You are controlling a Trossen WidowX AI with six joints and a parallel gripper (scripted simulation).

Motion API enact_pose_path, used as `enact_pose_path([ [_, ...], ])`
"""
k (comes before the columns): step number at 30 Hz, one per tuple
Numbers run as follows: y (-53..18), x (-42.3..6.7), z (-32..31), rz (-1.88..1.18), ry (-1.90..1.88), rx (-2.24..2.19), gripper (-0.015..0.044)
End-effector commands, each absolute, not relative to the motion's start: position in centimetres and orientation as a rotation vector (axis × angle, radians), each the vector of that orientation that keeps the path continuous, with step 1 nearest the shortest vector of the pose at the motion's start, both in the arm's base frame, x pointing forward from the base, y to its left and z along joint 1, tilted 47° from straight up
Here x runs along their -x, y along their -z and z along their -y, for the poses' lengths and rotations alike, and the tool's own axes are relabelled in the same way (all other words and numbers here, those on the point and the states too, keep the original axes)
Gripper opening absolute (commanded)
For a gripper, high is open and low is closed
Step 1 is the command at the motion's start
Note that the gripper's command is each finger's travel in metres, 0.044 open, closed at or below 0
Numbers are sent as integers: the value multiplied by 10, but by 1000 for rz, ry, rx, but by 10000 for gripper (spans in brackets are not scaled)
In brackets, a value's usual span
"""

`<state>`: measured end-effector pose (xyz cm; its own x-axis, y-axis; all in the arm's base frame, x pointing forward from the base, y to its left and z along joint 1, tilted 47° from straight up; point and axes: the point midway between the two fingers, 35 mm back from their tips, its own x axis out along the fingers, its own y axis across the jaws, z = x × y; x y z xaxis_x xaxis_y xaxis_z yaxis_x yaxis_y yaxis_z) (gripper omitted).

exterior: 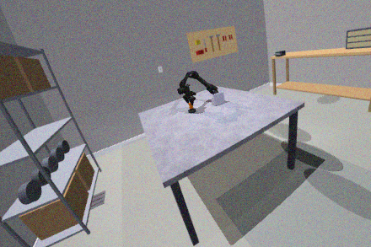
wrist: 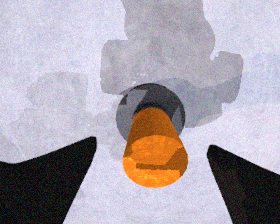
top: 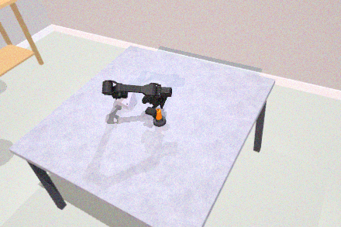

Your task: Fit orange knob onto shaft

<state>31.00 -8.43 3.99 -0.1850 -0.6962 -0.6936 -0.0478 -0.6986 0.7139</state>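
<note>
The orange knob [wrist: 154, 147] [top: 159, 113] [exterior: 191, 108] stands upright on the dark round pedestal [wrist: 169, 98] [top: 159, 122], seated on it with the shaft hidden inside. My gripper [wrist: 153, 147] [top: 155, 107] is open, directly above the knob. In the wrist view its two black fingers stand wide at the lower left and lower right, clear of the knob on both sides, touching nothing.
The grey table [top: 201, 136] [exterior: 236, 119] carries the arm's base [top: 110, 87] to the left of the pedestal. A small white block [exterior: 218, 99] sits on the table near the arm. Shelves and a wooden bench stand away from the table.
</note>
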Motion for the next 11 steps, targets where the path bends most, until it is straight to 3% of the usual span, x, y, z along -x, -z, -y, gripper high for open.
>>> enact_pose_path([
  [1, -78, -321, 43, 855, 1925, -1654, 440],
  [11, -86, -324, 36, 856, 1925, -1653, 440],
])
